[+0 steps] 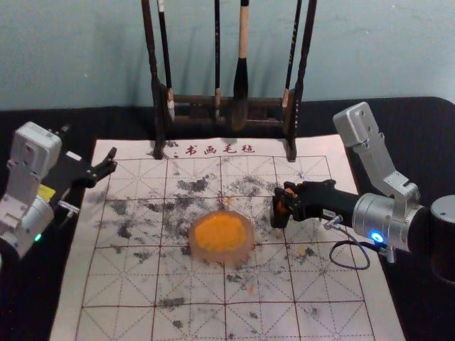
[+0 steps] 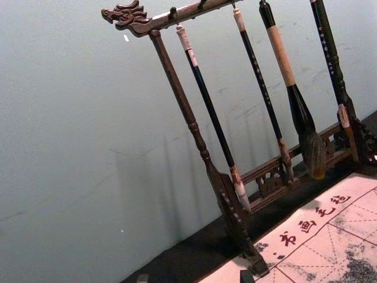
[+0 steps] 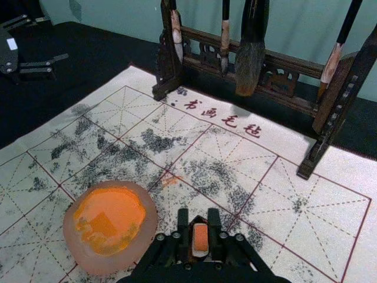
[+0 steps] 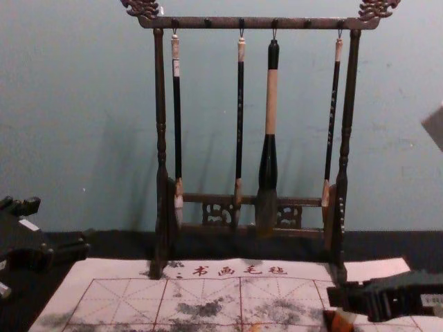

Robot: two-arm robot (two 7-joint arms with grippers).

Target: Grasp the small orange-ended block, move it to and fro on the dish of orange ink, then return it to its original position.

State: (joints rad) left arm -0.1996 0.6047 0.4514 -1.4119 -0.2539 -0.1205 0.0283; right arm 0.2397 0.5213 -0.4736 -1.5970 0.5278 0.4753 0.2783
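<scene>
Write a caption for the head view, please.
Right gripper holding an orange-ended block beside a dish of orange ink.

The mat lies on the table, and the dish is on the mat, near its middle, with ink in it. Behind the dish, well apart, the rack stands across the mat's far end, with the wall behind it. Four brushes hang side by side from its top bar, the two middle ones closest together. Lettering runs between the rack's feet. Right of the dish, apart from it, the block is in the right gripper. The left gripper is left of the rack.
</scene>
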